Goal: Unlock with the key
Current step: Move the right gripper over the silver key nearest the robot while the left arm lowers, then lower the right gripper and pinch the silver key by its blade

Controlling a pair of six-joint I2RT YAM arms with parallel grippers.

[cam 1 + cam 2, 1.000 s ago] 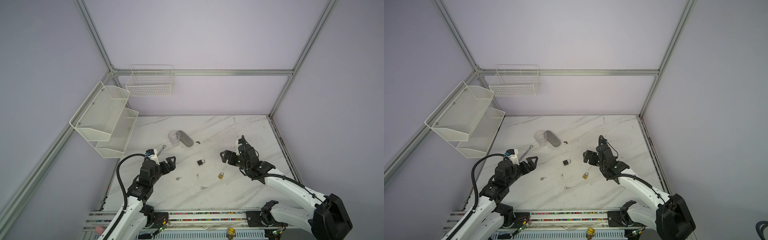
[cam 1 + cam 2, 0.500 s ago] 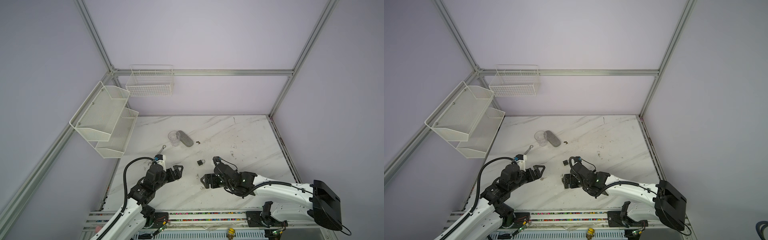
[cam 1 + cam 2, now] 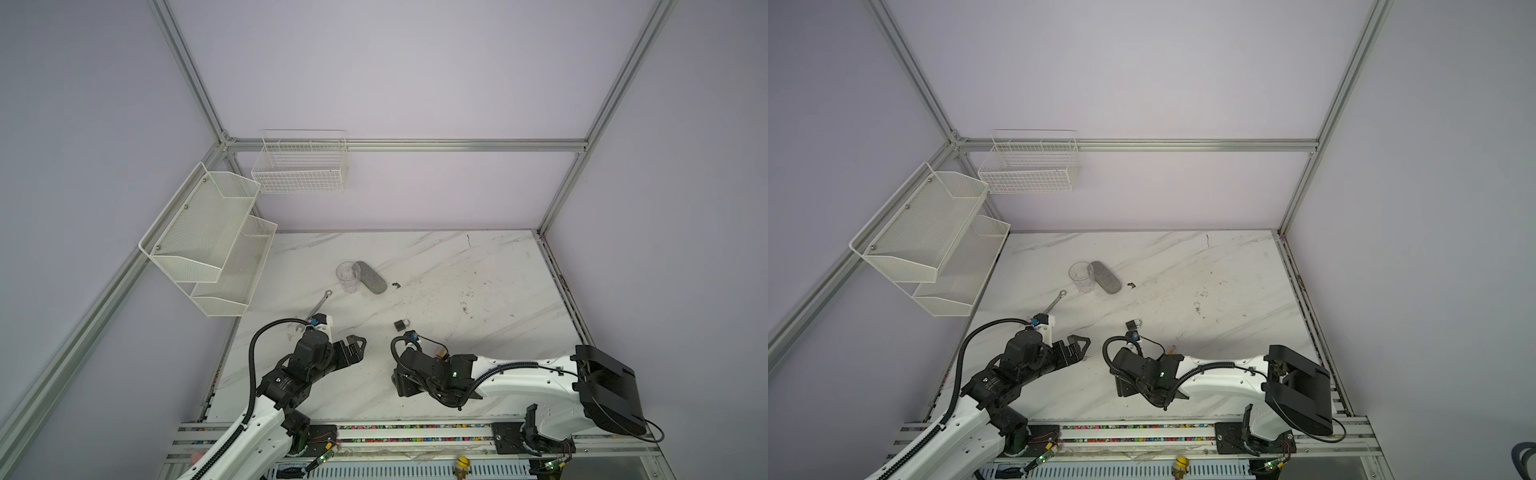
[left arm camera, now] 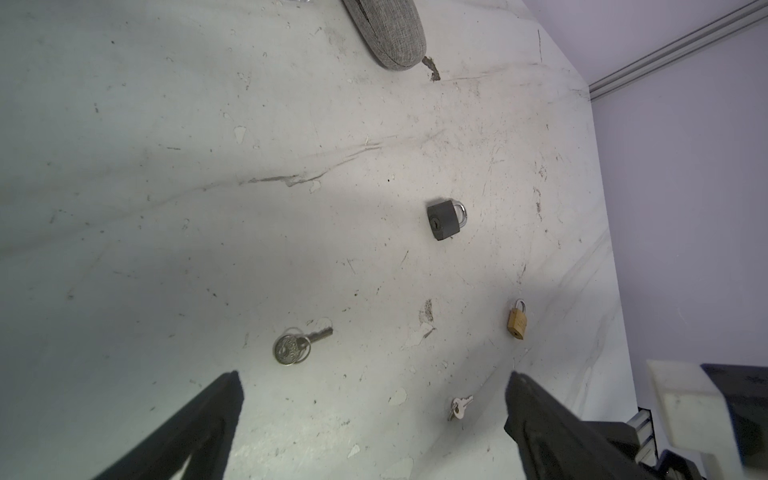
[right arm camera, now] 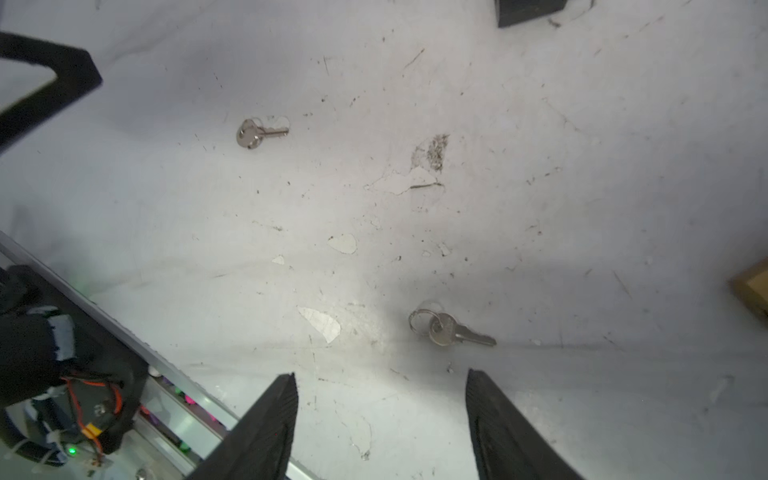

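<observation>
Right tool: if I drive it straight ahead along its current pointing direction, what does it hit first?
Most likely the small key on its ring, lying on the marble table just ahead of the right tool, toward one finger's side. Depth is unclear, so it might touch the table first.

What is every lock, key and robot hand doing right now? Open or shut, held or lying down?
black padlock: shackle shut, lying loose.
brass padlock: shackle shut, lying loose.
round-head key: lying flat, unheld.
small key: lying flat, unheld.
left hand: open, empty.
right hand: open, empty.
cup: upright, looks empty.
</observation>
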